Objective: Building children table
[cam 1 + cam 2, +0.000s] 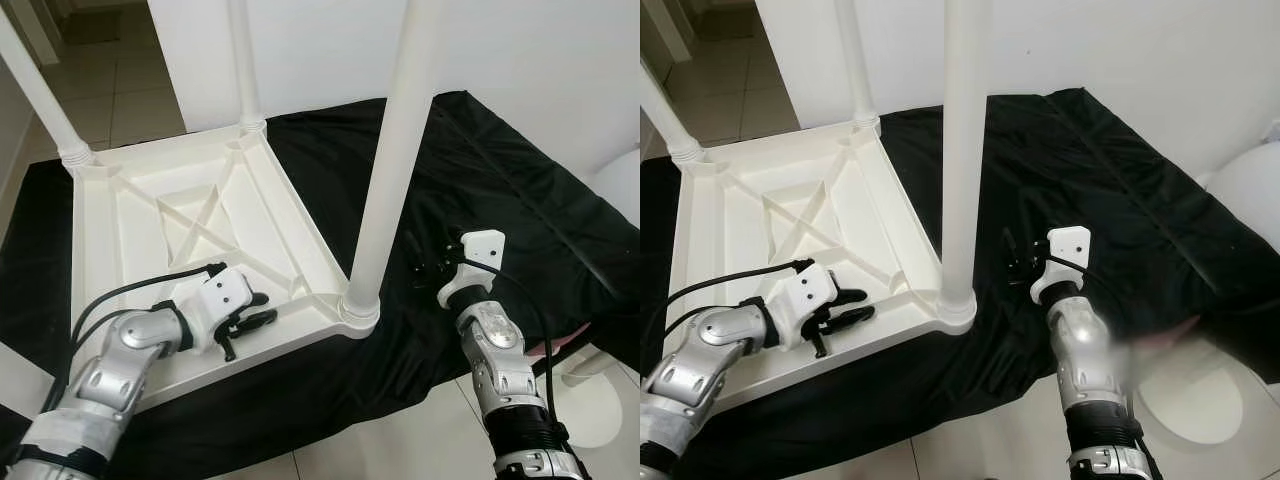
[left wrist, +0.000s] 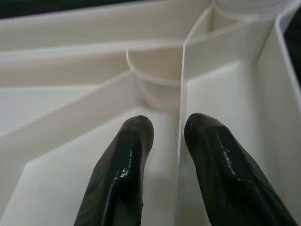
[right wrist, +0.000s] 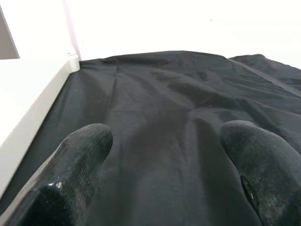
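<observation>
At seven o'clock the left gripper (image 1: 243,318) sat inside the upturned table top (image 1: 130,225), fingers (image 2: 127,160) narrowly parted astride a thin rib. At four o'clock the right gripper (image 1: 430,262) hovered over the black cloth (image 1: 500,190), fingers (image 3: 80,150) wide, holding nothing. The near leg (image 1: 385,170) stood between them. Levering that rib might crack it; a nudge could tilt the leg. Beyond: white wall, tiled floor (image 1: 110,90).
</observation>
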### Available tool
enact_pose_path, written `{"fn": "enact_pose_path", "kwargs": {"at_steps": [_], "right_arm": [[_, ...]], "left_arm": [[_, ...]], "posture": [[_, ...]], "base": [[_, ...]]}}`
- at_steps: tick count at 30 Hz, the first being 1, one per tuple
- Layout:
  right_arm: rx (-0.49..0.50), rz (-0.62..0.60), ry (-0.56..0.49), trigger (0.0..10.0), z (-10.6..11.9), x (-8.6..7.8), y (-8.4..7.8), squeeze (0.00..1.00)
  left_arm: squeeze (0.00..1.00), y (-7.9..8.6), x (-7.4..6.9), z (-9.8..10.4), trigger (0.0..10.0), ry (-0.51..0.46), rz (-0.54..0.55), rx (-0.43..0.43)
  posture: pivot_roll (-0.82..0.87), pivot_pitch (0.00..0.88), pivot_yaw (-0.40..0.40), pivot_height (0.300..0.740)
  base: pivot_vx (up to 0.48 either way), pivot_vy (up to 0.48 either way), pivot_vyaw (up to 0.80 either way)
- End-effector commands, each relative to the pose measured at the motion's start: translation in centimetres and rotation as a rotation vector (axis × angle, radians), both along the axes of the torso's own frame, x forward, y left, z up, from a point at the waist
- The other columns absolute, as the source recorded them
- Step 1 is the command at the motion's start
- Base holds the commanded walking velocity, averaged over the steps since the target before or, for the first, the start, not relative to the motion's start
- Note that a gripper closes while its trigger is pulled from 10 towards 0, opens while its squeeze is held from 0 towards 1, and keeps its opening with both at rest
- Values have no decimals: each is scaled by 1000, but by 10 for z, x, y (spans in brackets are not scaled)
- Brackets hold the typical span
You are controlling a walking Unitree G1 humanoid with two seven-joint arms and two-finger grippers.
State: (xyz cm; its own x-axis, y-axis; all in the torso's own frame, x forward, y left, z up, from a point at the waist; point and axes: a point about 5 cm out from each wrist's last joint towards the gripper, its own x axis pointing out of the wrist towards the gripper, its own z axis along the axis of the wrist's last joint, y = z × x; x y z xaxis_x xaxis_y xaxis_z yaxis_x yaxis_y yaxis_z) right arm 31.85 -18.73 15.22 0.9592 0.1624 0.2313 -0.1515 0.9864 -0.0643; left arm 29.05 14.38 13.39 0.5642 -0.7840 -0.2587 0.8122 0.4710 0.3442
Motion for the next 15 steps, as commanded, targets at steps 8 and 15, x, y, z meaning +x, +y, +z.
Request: {"fn": "enact_pose_path", "kwargs": {"at_steps": [8,15], "right_arm": [[10,98,40,10000,-2,-9,-11,1000],[-8,355,120,10000,0,-21,-9,1000]], "left_arm": [[0,5,-4,11,10000,-4,134,-129],[0,20,-11,18,10000,19,167,-187]], "posture": [[-14,111,29,740],[-20,106,38,740]], "base": [[0,0,0],[0,0,0]]}}
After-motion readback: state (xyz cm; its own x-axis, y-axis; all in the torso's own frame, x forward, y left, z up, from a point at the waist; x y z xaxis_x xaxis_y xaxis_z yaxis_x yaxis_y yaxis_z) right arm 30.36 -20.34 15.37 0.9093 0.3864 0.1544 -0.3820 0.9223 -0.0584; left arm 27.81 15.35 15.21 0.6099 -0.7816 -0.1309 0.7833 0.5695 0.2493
